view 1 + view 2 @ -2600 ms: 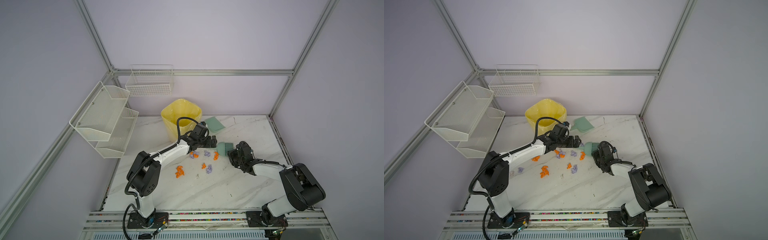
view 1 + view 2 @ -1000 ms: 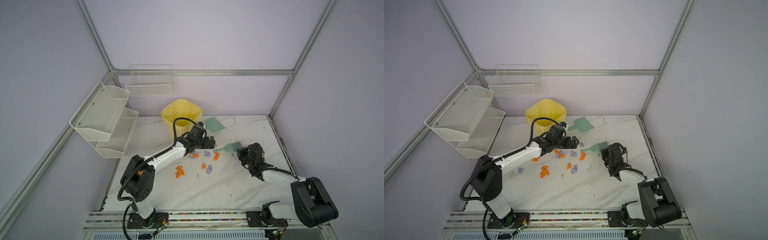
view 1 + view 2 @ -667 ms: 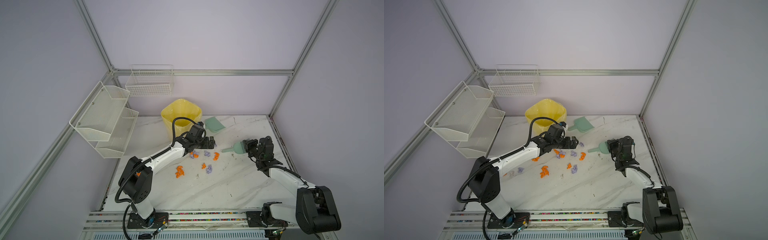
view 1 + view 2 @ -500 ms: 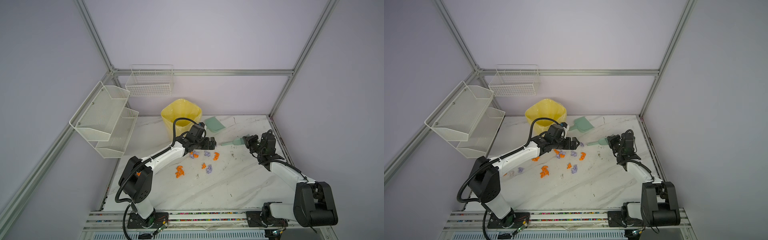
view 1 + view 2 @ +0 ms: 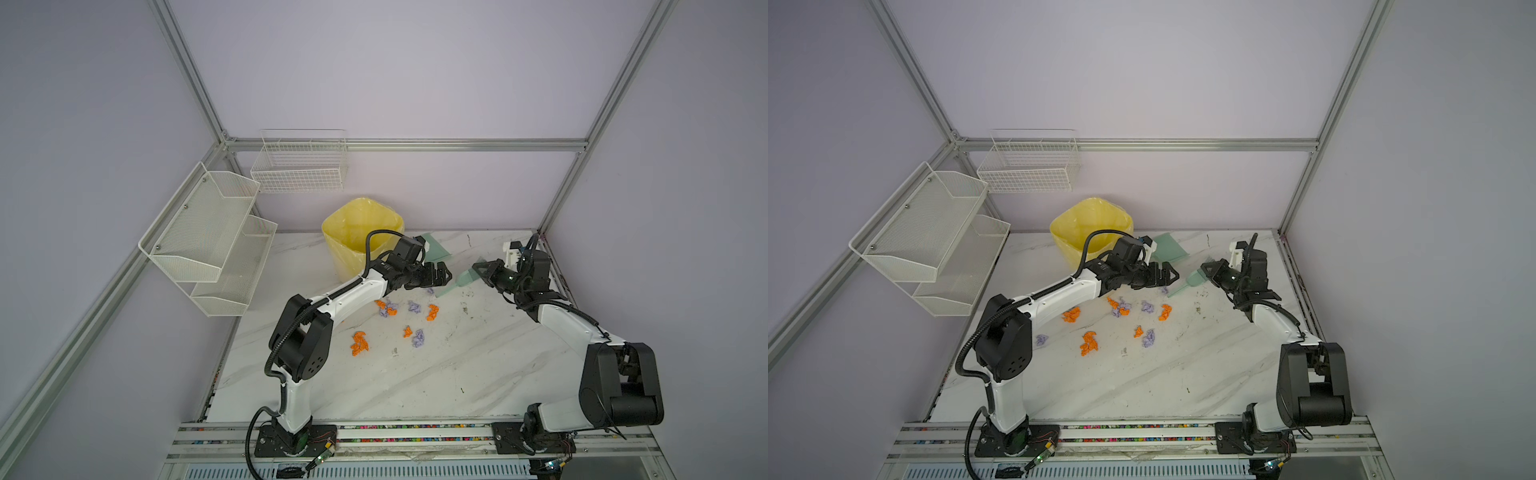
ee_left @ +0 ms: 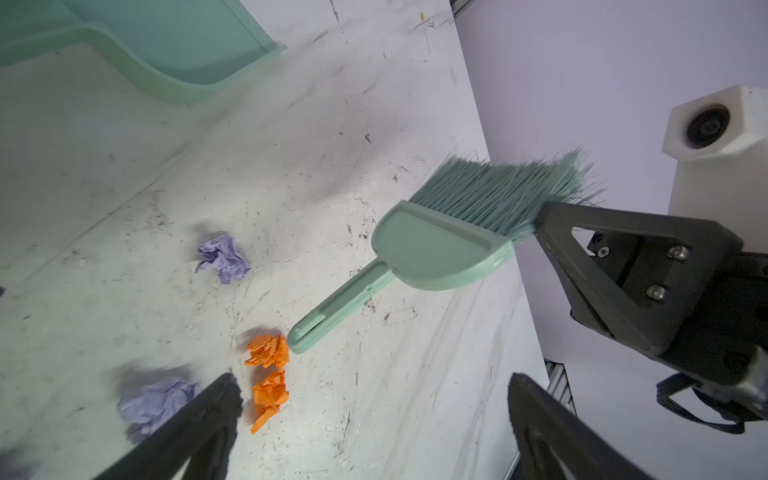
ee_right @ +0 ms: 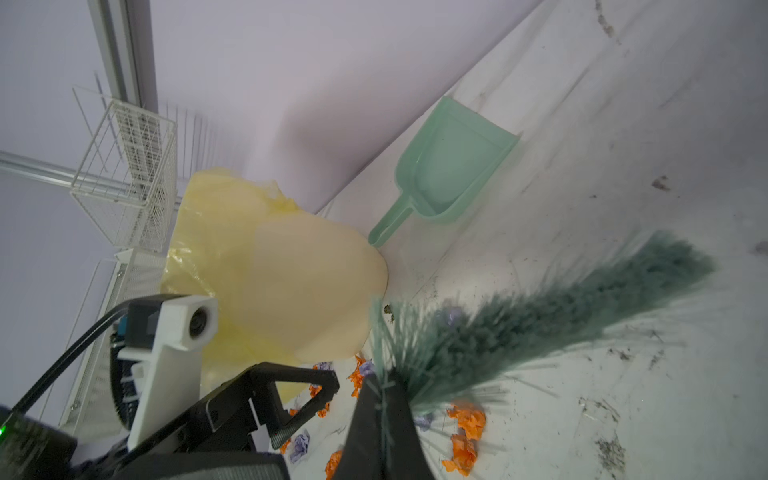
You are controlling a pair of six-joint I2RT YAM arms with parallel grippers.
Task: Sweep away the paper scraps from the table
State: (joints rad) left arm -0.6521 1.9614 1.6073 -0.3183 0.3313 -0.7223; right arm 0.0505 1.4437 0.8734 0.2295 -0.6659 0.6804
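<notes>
The right gripper point(image 5: 482, 269) is clenched on the bristles of a mint-green plastic hand brush point(image 6: 432, 249), right of the middle near the far edge of the white marble-look table point(image 5: 457, 374). The left gripper point(image 5: 441, 276), jaws spread wide and empty, hovers beside the brush's handle. Crumpled orange and lilac paper scraps point(image 5: 414, 306) lie scattered mid-table, near a yellow-lined bin point(image 5: 357, 232) and a mint-green dustpan point(image 7: 453, 166).

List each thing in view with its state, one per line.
left gripper, jaws open, empty.
brush, held by its bristles, handle toward the left gripper.
right gripper, jaws shut on the brush.
bin, upright, open.
dustpan, lying empty beside the bin.
paper scraps, scattered on the table, unswept.
</notes>
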